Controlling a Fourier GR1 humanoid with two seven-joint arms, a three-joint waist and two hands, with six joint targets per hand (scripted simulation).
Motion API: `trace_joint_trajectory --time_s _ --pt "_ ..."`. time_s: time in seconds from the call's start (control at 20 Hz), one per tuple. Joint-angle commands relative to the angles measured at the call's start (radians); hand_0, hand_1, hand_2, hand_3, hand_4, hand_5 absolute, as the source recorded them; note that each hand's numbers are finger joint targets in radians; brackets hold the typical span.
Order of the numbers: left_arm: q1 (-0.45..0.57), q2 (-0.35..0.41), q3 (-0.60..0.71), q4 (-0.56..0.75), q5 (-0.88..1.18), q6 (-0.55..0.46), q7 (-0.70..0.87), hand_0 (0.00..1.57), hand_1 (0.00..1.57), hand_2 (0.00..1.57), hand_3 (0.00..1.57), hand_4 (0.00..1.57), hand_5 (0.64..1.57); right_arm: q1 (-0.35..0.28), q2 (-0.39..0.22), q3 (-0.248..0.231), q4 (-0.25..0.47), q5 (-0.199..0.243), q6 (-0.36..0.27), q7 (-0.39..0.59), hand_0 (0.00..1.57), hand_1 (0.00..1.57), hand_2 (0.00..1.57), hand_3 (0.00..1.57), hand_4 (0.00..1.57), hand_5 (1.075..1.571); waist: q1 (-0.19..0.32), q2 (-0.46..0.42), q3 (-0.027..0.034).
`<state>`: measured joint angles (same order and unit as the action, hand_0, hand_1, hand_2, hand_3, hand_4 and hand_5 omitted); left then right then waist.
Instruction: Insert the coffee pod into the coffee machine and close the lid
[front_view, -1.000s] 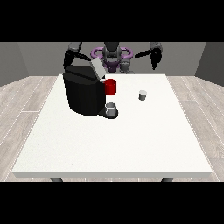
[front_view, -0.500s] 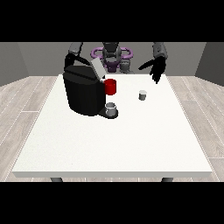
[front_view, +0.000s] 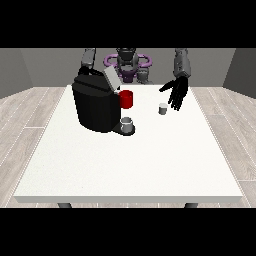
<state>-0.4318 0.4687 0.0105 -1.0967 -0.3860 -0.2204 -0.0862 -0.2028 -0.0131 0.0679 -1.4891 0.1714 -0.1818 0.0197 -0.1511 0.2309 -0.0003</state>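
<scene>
A black coffee machine (front_view: 95, 106) stands on the white table's (front_view: 130, 160) left half, its grey lid (front_view: 111, 77) tilted up and a red part (front_view: 126, 99) at its front. A small grey cup (front_view: 127, 123) sits on the machine's base. The small grey coffee pod (front_view: 162, 108) stands upright on the table, right of the machine. The hand at the view's right (front_view: 176, 92) hovers just above and right of the pod, fingers straight and spread downward, apart from it. The hand at the view's left is partly hidden behind the machine; its top shows above it.
The robot's torso (front_view: 128, 65) with purple rings stands behind the table's far edge. Wide bare table surface lies in front of the machine and pod, toward the camera.
The hand at the view's right has come down from beside the robot's shoulder and forward over the table, arriving close to the pod. The machine, lid and pod have not moved.
</scene>
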Motion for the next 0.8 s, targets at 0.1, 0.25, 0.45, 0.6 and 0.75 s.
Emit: trace_joint_trajectory --time_s 0.1,0.25,0.45,0.6,0.75 --pt "-0.066 -0.039 -0.034 0.115 -0.108 0.059 -0.018 0.0 0.0 0.29 0.0 0.0 1.571 -0.07 -0.023 -0.066 0.088 -0.036 0.021 -0.014 0.0 0.0 0.0 0.0 0.0 1.571 0.01 0.025 0.0003" --pt "-0.09 -0.031 0.005 0.223 -0.134 0.136 -0.141 0.49 0.49 0.72 0.49 0.0 1.571 -0.046 0.011 -0.003 0.041 0.008 -0.001 0.01 0.0 0.0 0.0 0.0 0.0 1.571 -0.001 0.026 -0.0002" --pt "-0.114 -0.079 -0.068 0.184 -0.231 0.19 -0.05 0.84 0.84 0.92 0.76 0.3 1.571 -0.045 0.002 -0.018 0.126 -0.001 0.022 -0.006 0.0 0.0 0.0 0.0 0.0 1.571 0.006 -0.013 0.0004" --pt "-0.164 -0.047 -0.056 0.251 -0.286 0.276 -0.119 1.07 1.07 1.13 0.93 0.46 1.571 -0.092 -0.001 0.003 0.087 0.008 0.034 0.007 0.0 0.0 0.0 0.0 0.0 1.571 -0.039 0.066 -0.0002" --pt "-0.157 -0.046 -0.097 0.275 -0.338 0.246 -0.109 0.92 0.92 1.02 0.84 0.41 1.571 -0.096 -0.013 -0.035 0.143 -0.015 0.044 -0.071 0.0 0.0 0.0 0.0 0.0 1.571 -0.012 0.05 0.0004"
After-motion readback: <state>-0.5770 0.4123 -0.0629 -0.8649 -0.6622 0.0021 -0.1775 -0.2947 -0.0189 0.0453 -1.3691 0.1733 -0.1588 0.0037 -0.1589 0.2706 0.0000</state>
